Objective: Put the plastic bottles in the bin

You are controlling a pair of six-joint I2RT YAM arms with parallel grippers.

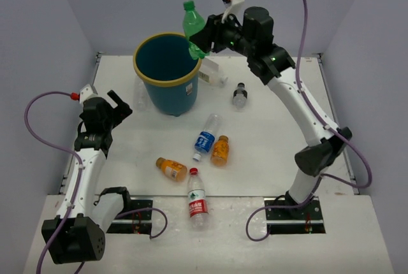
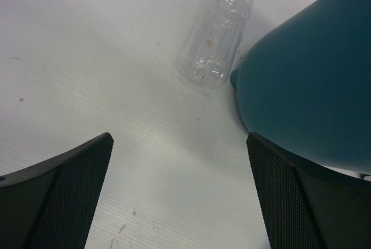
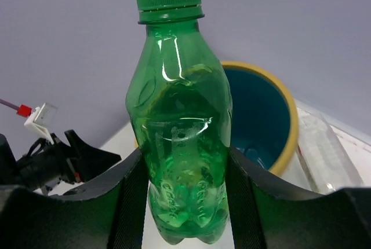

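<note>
Gripping green bottle [image 3: 178,127], right pincer [image 3: 179,202] above bin [image 1: 167,70].

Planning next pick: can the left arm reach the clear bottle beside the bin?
Probably yes. The left gripper is open with bare table up to the clear bottle; the bin alongside may crowd one finger.

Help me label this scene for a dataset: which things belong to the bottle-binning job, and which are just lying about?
Job: bin; green bottle, held in the right gripper; clear bottle left of the bin; clear bottle right of it; dark-capped bottle; blue-label bottle; orange bottle; second orange bottle; red-label bottle.
Just lying about: small white box right of the bin; rig parts: purple cables; mounting plates.
</note>
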